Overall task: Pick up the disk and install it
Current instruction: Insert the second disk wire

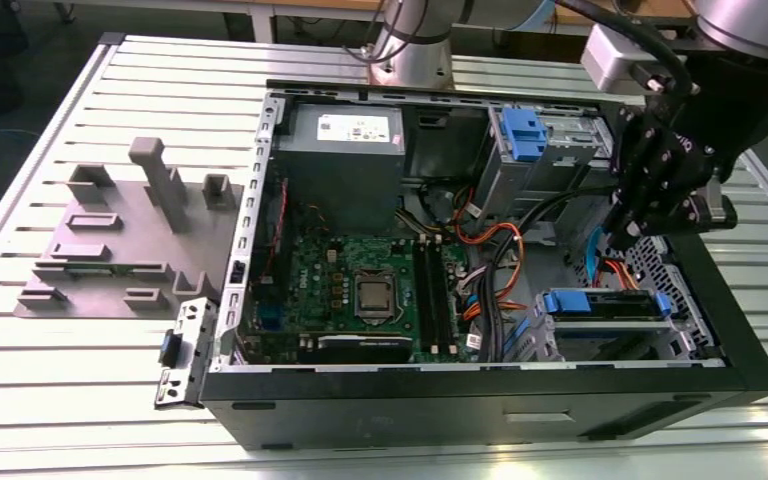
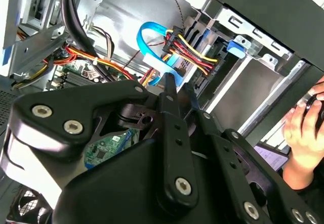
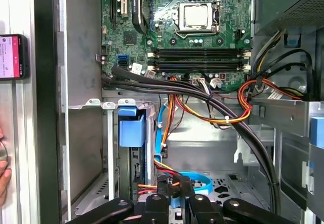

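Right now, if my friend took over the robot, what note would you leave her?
Gripper: about level with the case's open top, above the cables next to the bay; it holds no disk.
Disk: in the bay, on the exterior view's right.
Done: the disk looks seated.
Left: I can't tell whether the cables are plugged in.
Watch out: a hand is near the case.

open computer case (image 1: 744, 345): 1 | motherboard (image 1: 357, 290): 1 | CPU socket (image 1: 373, 292): 1 | power supply box (image 1: 344, 150): 1 | blue drive carriers: 2 (image 1: 523, 133) (image 1: 607, 303) | grey fixture block (image 1: 111, 250): 1 | table (image 1: 77, 400): 1
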Robot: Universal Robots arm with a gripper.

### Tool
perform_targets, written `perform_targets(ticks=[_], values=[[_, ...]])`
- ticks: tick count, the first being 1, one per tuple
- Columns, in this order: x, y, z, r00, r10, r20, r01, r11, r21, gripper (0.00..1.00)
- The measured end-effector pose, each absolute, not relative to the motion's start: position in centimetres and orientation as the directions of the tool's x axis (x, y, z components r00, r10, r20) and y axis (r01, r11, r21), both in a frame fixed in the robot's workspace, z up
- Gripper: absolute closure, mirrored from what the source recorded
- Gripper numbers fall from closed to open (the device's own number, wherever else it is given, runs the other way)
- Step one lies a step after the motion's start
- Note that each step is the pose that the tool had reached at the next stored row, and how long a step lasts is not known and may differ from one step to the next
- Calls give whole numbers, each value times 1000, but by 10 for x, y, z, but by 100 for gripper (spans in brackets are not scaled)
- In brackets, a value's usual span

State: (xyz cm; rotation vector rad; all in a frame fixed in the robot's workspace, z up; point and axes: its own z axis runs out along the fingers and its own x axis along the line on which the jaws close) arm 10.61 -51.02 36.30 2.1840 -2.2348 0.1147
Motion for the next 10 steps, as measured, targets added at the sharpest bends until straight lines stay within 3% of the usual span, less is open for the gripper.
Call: perform_targets(ticks=[10], values=[[107, -510, 352, -24, -998, 62, -999, 22, -42, 77]])
